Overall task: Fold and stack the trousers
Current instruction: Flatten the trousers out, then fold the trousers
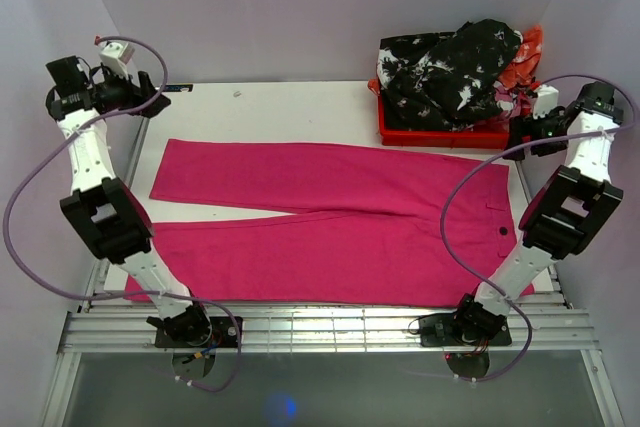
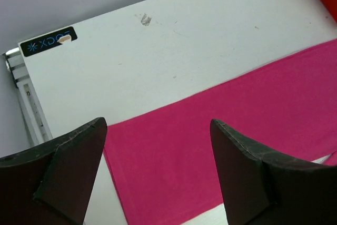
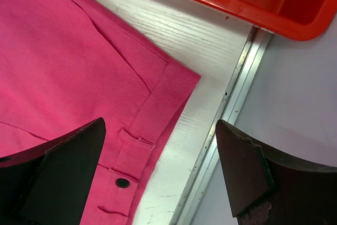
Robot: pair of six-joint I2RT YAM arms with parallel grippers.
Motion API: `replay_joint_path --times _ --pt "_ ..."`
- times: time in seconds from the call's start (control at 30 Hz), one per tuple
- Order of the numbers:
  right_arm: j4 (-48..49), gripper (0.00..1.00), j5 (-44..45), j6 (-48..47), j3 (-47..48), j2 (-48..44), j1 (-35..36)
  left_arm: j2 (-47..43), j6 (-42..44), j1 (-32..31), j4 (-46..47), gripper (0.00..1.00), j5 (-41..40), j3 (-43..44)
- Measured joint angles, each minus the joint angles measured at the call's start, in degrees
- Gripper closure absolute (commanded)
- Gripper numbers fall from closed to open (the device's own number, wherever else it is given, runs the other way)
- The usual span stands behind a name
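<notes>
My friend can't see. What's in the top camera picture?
Bright pink trousers lie spread flat on a white table, waistband to the right. The left arm and right arm stand at its sides. A red crate of dark clothes sits far right.

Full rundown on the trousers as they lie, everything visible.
The trousers are magenta-pink, twill-looking cloth, unfolded, spread flat on the white table, waist to the right, both legs running left, splayed. The waistband shows a belt loop and a dark button. They lie clear of the red crate. Left gripper and right gripper hover open above.
</notes>
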Motion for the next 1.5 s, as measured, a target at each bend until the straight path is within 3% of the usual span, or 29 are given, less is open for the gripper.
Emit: replay_joint_path --times 0.07,0.17,0.43,0.7,0.97,1.1,1.27,1.37,1.47,1.5 --pt "-0.3 0.10 1.0 -1.2 1.7 2.7 0.1 6.9 -1.0 0.4 -3.2 0.12 2.6 8.7" --pt "0.5 0.10 2.0 -1.7 0.9 3.7 0.3 12.2 -4.4 0.8 -6.5 0.12 4.9 13.2" --pt "11.3 0.04 1.9 -0.7 -12.9 4.0 1.6 13.2 -9.8 1.2 -4.9 0.16 7.9 11.8" --pt "16.4 0.03 1.9 -3.4 -9.5 12.9 2.6 14.1 -9.4 1.1 -5.8 0.19 8.1 16.0" --pt "16.9 0.01 1.9 -9.0 -4.1 15.3 2.8 14.2 -8.6 1.1 -7.0 0.21 7.9 16.0" --pt "16.0 0.18 1.8 -13.4 -2.5 16.0 3.0 14.2 -7.8 1.1 -7.6 0.21 7.7 16.0" --pt "10.7 0.24 1.5 -20.2 -0.6 17.4 3.8 14.4 -7.4 1.1 -8.2 0.22 7.4 16.3" --pt "7.3 0.36 1.6 -24.1 -0.3 18.0 4.2 15.8 -7.2 1.1 -8.6 0.22 7.2 18.3" --pt "3.7 0.61 1.7 -26.6 1.6 19.4 4.8 17.1 -7.0 1.1 -8.8 0.24 7.1 19.8" --pt "2.4 0.88 1.9 -27.2 3.0 20.2 5.0 17.5 -7.0 1.1 -8.8 0.24 7.1 20.1"
